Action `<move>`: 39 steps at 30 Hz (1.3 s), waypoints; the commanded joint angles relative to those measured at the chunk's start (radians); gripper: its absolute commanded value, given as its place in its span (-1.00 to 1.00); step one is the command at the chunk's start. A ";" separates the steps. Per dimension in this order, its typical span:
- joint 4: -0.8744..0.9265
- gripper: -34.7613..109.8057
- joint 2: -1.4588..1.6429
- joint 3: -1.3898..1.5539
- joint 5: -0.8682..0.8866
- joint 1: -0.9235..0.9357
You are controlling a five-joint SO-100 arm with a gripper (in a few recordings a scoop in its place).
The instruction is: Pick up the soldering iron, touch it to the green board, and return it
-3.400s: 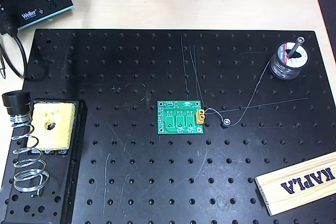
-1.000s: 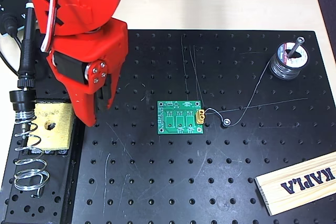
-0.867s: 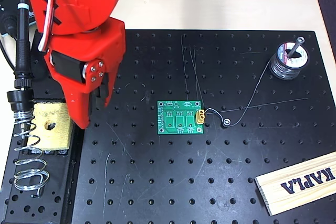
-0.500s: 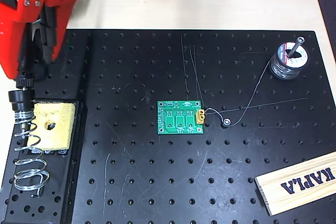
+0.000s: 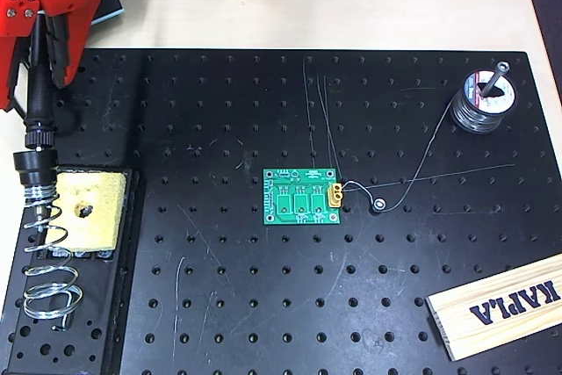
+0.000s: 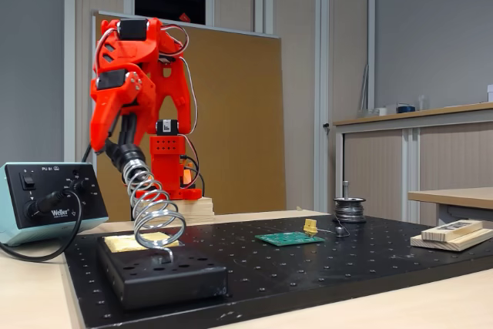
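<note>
While seated in its holder, soldering iron (image 5: 39, 98) lies between the claw (image 5: 50, 52) fingers.

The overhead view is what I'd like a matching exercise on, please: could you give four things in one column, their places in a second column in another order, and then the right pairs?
Things:
1. green board
2. soldering iron
3. solder spool
4. wooden block marked KAPLA

Places in the overhead view:
A. lower right corner of the black perforated plate
B. upper right of the plate, with wire trailing from it
C. far left, its lower end in the top of the coiled spring holder
D. near the middle of the plate

Pairs: 1-D, 2-C, 3-B, 4-A
</note>
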 commanded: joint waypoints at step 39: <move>0.172 -0.52 -0.095 -0.308 0.018 0.031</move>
